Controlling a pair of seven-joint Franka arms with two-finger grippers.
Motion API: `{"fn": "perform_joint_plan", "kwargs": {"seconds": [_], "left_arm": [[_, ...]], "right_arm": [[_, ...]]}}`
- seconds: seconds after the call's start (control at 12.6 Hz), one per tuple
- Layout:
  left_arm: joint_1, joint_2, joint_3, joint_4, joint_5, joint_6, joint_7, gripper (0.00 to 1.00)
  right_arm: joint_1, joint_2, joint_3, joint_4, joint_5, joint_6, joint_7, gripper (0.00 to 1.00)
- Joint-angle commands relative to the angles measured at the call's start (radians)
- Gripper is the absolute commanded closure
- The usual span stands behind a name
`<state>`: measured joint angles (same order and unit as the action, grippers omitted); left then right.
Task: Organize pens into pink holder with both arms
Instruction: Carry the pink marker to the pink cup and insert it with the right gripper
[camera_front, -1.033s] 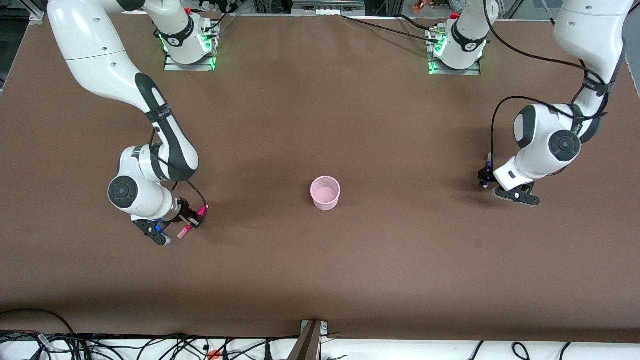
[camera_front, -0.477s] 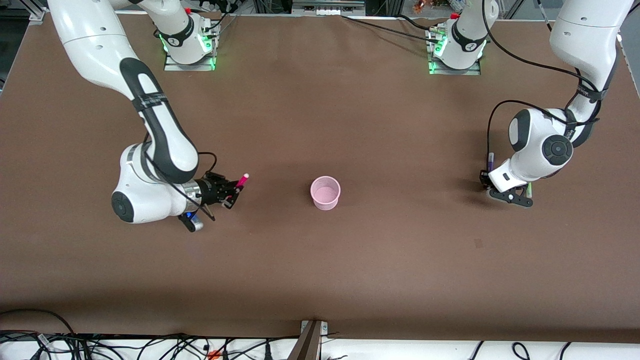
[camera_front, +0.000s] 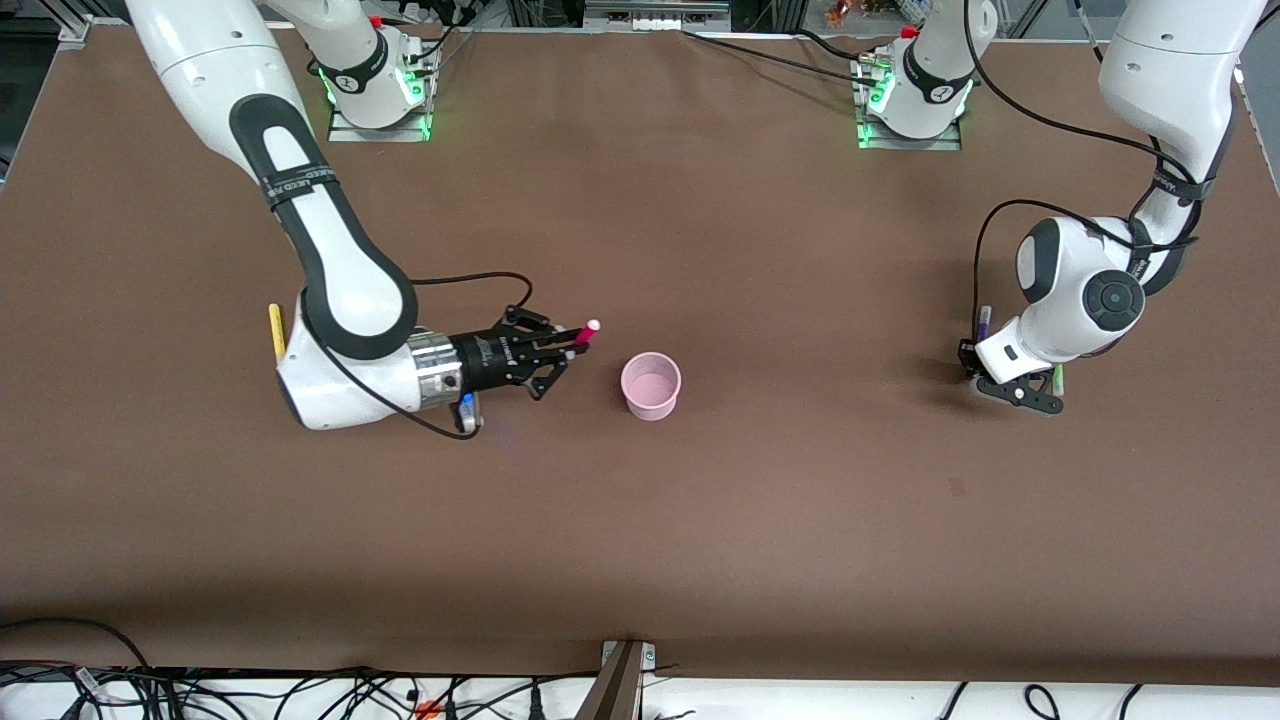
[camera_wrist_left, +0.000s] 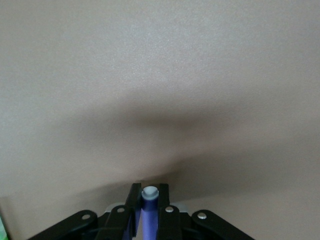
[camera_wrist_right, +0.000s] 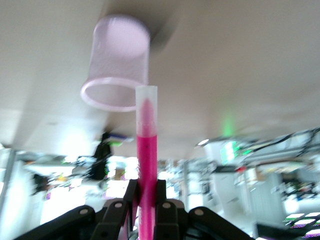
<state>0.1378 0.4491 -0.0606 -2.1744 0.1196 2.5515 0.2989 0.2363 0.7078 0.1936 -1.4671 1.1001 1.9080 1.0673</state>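
Observation:
The pink holder (camera_front: 651, 385) stands upright in the middle of the table, its open rim also in the right wrist view (camera_wrist_right: 117, 67). My right gripper (camera_front: 563, 345) hovers level over the table beside the holder, toward the right arm's end, shut on the magenta pen (camera_front: 580, 334) (camera_wrist_right: 146, 150) whose pale tip points at the holder. My left gripper (camera_front: 970, 358) sits low over the table near the left arm's end, shut on the dark purple pen (camera_front: 983, 322) (camera_wrist_left: 148, 210). A green pen (camera_front: 1057, 378) lies partly hidden under the left wrist. A yellow pen (camera_front: 276, 332) lies by the right arm's elbow.
Brown table (camera_front: 700, 520) with both arm bases along its edge farthest from the front camera. Cables run along the table's edge nearest the front camera, with a bracket (camera_front: 625, 665) there. The right arm's forearm (camera_front: 340, 290) stretches low over the table.
The right arm lifted the magenta pen off the table and swung it level toward the holder, uncovering the yellow pen. The left gripper closed on the purple pen.

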Motion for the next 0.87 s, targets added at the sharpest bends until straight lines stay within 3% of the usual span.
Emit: {"fn": "perform_joint_plan", "kwargs": {"seconds": [0.0,0.4,0.56,0.79], "left_arm": [[0.003,-0.015,-0.008,0.047,0.017,-0.090,0.037,1.00],[-0.003,-0.036,-0.051,0.257,0.008,-0.403,0.055,1.00],[0.002,-0.033,-0.071,0.292,-0.014,-0.425,0.132,1.00],[0.000,0.002,-0.081,0.375,-0.187,-0.425,0.322,1.00]], "right_arm": [[0.078,0.024,0.003,0.004,0.116,0.129,0.039,1.00],[0.121,0.100,0.003,0.062,0.204,0.209,0.017,1.00],[0.144,0.111,0.003,0.063,0.224,0.244,0.010,1.00],[0.149,0.142,0.003,0.063,0.228,0.267,-0.036,1.00]]}}
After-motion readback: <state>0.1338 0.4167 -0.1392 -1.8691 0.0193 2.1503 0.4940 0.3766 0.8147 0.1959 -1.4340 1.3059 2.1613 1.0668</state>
